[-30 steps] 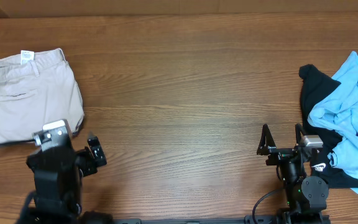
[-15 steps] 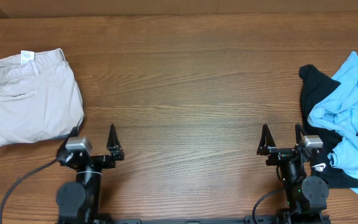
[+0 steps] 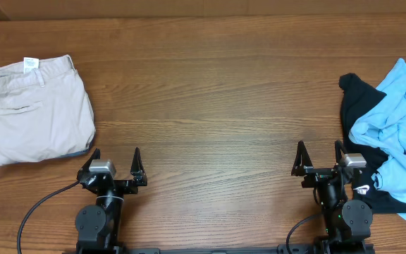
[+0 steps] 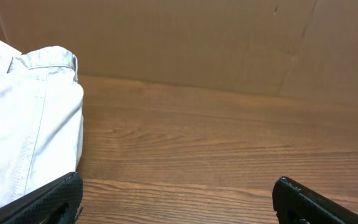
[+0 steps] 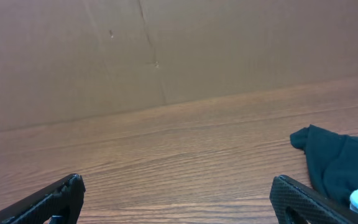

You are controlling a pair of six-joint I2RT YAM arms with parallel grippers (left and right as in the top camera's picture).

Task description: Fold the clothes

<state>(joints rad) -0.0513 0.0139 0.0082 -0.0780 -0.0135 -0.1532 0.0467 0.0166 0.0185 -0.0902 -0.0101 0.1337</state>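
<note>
Left hand: spread, empty, just right of khaki shorts, at near corner.
Right hand: spread, empty, far right of khaki shorts.
Black and blue garments: heaped farther right still.

On the table: shorts lying left, heap of clothes lying right.
The two are sitting well apart at opposite edges. Along the near edge, the left gripper is sitting just right of the shorts' near corner, and the right gripper is standing just beside the heap, on its left.
</note>
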